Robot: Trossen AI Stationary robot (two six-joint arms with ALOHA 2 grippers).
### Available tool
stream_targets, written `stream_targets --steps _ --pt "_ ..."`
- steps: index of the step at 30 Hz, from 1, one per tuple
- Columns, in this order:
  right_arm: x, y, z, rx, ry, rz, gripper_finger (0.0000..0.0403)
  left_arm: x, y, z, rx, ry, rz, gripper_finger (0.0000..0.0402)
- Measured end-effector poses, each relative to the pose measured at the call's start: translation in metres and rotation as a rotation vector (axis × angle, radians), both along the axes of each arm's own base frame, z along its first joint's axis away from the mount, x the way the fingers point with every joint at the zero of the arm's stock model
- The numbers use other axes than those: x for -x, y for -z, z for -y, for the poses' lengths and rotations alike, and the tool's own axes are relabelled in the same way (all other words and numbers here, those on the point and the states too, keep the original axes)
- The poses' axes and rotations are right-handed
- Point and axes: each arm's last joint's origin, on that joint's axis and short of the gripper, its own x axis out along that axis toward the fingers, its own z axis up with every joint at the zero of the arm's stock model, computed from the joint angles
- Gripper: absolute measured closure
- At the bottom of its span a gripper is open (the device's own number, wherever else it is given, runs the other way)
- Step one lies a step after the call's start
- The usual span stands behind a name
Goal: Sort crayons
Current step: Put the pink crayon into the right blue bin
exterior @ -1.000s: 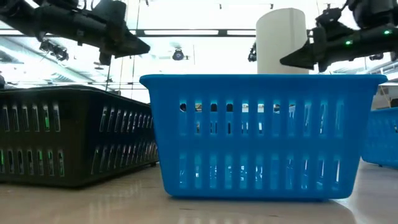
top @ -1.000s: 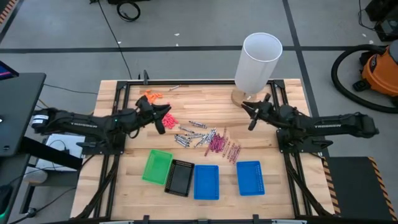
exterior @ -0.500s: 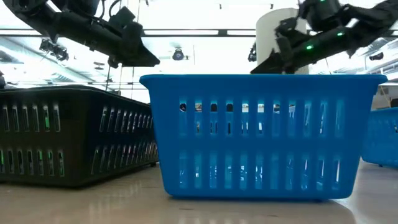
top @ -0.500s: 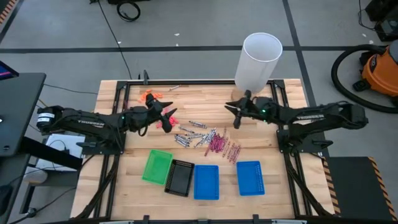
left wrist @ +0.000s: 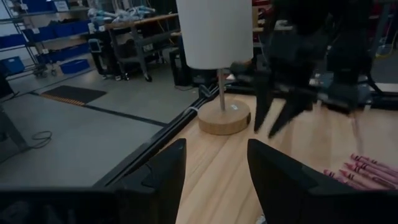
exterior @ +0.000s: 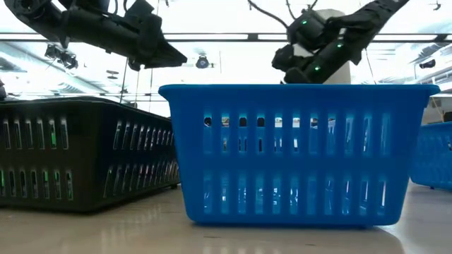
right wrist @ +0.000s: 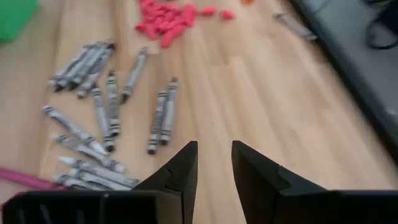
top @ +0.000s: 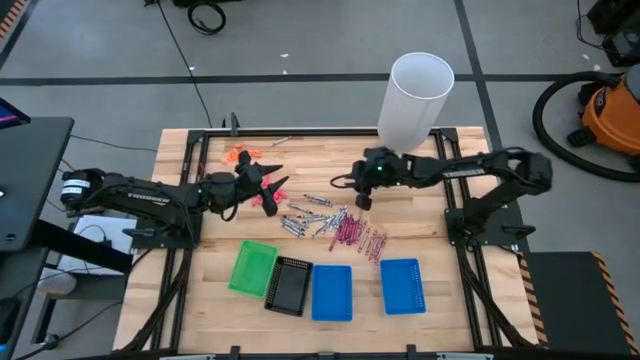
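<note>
Crayons lie loose on the wooden table: a silvery-grey heap in the middle, a maroon row to its right, and a red heap to its left. My left gripper hangs open above the red heap with nothing between its fingers. My right gripper hovers open just beyond the grey crayons, its fingers slanting down toward bare wood. Neither gripper touches anything.
A green tray, a black tray and two blue trays stand in a row along the near edge. A tall white cylinder on a round wooden base stands at the far right. Orange pieces lie far left.
My right gripper has swung from beside the cylinder's base toward the table's left, arriving by the grey crayons and tipping downward. My left gripper has moved a little toward the table's right, over the red heap, and its fingers have opened.
</note>
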Motion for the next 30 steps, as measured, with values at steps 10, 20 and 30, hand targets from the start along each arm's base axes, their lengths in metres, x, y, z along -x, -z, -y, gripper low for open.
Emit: stream_targets --steps 10,20,30 --pt "-0.032 0.019 0.003 -0.049 -0.081 -0.154 0.0241 0.001 -0.002 -0.006 0.002 -0.03 0.025 0.0221" --pt "-0.022 0.013 -0.002 -0.113 -0.01 -0.367 0.0238 0.001 -0.001 -0.006 0.01 -0.03 0.017 0.0221" --pt "-0.016 0.019 0.007 -0.081 -0.018 -0.322 0.0238 0.002 0.013 -0.022 0.079 -0.112 -0.058 0.0221"
